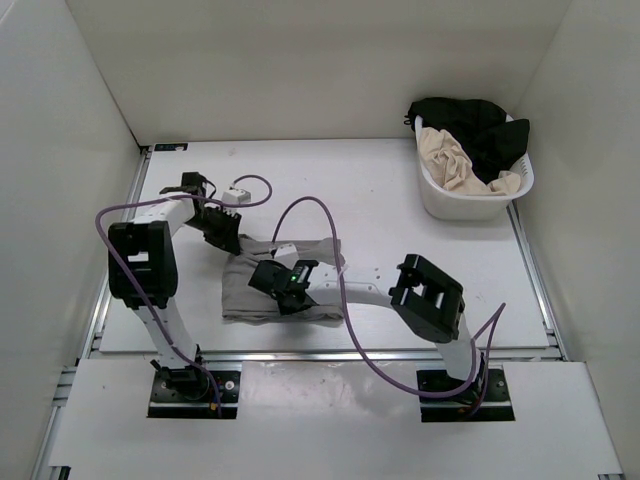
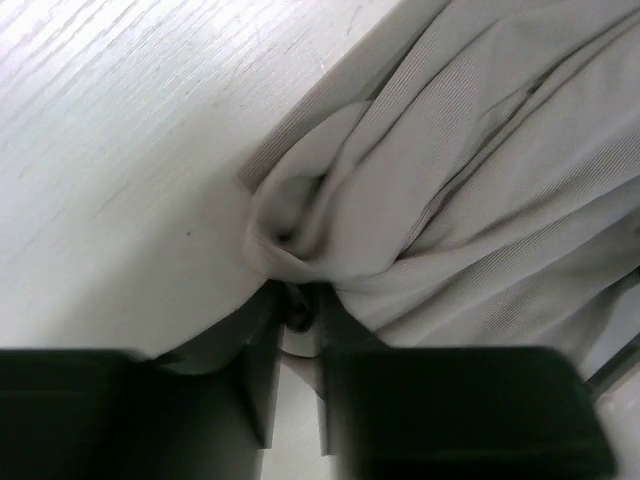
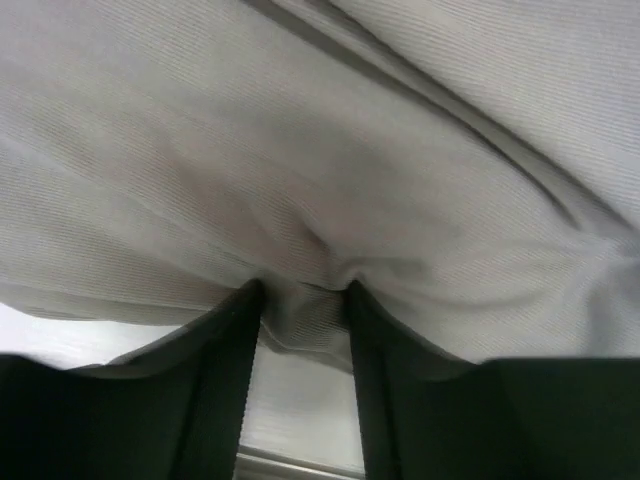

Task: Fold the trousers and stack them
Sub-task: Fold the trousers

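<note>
- The left gripper is set at the far left corner of the trousers; in the left wrist view its jaws are drawn close together, and a small bunch of the grey cloth at the garment's edge is pinched between them.
- The trousers are spread as a rumpled, partly folded grey heap on the white tabletop, between the two arms; creases are drawn towards each grip.
- The right gripper is set at the middle of the near edge of the trousers; in the right wrist view its jaws are held partly closed, and a fold of the same cloth is caught between them.
- A white basket is placed well apart from the trousers, to their far right; a beige garment and a black garment are heaped inside it.
</note>
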Robot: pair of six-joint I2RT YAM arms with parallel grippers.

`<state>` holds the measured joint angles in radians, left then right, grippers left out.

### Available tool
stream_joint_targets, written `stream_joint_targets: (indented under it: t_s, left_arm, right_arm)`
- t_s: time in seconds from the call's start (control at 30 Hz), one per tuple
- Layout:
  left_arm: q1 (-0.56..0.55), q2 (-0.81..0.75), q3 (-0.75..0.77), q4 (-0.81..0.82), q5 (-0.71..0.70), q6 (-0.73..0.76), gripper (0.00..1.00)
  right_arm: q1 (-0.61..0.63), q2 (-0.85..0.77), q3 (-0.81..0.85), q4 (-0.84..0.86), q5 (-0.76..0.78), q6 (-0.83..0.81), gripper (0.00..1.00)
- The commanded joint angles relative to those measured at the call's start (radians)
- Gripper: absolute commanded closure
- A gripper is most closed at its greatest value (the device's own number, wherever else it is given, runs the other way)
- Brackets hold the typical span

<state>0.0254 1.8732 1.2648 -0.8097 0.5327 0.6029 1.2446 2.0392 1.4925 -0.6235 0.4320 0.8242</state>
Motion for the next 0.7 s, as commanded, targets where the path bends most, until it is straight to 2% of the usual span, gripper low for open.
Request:
stream_joint_targets:
  t_s: [0.0,0.03,0.1,0.3,0.4,0.43,0.5,0.57,0.63,0.67]
  left_arm:
    - [-0.007,0.004,0.002,0.029,0.038,-0.04,0.74]
    - [-0.007,0.018,0.011,0.029,0.038,-0.054,0.86]
    - [-0.007,0.018,0.037,0.038,0.027,-0.1,0.86]
    - [-0.007,0.04,0.09,0.09,-0.06,-0.213,0.86]
    - [-0.007,0.04,0.1,0.09,-0.037,-0.204,0.84]
    - [-0.007,0.031,0.1,0.09,-0.027,-0.195,0.77]
    - [-0.007,0.0,0.091,0.064,-0.007,-0.184,0.6]
    - [0.004,-0.061,0.091,0.031,0.016,-0.163,0.39]
    - [0.025,-0.113,0.091,0.004,0.026,-0.163,0.25]
    - [0.025,-0.17,0.091,-0.028,0.026,-0.163,0.11]
  right_arm:
    - [-0.013,-0.005,-0.018,0.015,-0.021,0.068,0.79]
    - [-0.013,-0.005,-0.052,0.024,-0.048,0.081,0.86]
    - [0.01,-0.048,-0.101,0.059,-0.049,0.102,0.99]
    - [0.088,-0.083,-0.161,0.035,-0.039,0.064,1.0]
    - [0.088,-0.074,-0.134,0.022,-0.039,0.017,0.68]
    - [0.088,-0.086,-0.117,0.022,-0.039,0.016,0.54]
    - [0.088,-0.114,-0.085,-0.021,-0.003,-0.013,0.45]
    - [0.076,-0.154,-0.016,-0.071,0.037,-0.036,0.27]
    - [0.05,-0.206,0.031,-0.094,0.05,-0.074,0.18]
    - [0.039,-0.226,0.061,-0.103,0.059,-0.088,0.17]
